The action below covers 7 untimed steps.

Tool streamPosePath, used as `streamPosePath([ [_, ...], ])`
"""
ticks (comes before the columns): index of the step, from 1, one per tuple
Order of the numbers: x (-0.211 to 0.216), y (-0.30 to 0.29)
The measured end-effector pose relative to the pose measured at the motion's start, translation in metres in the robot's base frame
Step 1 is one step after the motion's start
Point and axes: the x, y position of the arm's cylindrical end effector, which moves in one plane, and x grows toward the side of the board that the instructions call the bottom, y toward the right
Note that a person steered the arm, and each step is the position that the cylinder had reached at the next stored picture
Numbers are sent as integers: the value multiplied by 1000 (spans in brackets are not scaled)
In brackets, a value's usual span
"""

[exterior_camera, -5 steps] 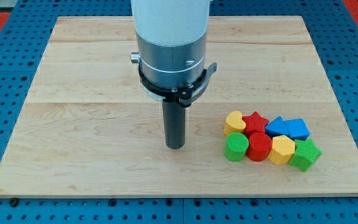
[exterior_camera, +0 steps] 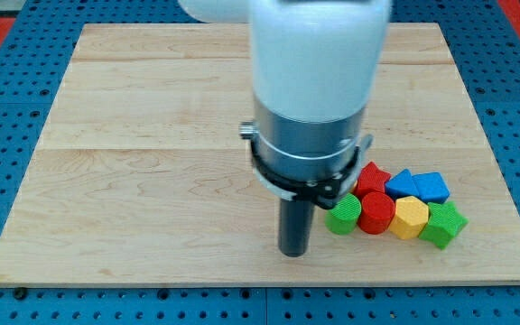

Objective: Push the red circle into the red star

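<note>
The red circle (exterior_camera: 377, 213) stands on the wooden board (exterior_camera: 134, 171) at the lower right, touching the red star (exterior_camera: 371, 178) just above it. A green circle (exterior_camera: 343, 216) touches the red circle's left side. My tip (exterior_camera: 293, 252) rests on the board to the left of and slightly below the green circle, a short gap away. The arm's body hides the left part of the cluster.
A yellow hexagon (exterior_camera: 411, 218) and a green star (exterior_camera: 445, 223) sit to the right of the red circle. Two blue blocks (exterior_camera: 420, 186) lie above them. The board's bottom edge runs just below my tip.
My tip has moved to the view's right and down, closer to the green circle. The arm now covers the yellow heart seen earlier. The blocks have not moved.
</note>
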Motion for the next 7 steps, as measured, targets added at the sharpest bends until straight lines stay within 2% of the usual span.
streamPosePath([
  [3,9,63],
  [5,-10,92],
  [7,-51,99],
])
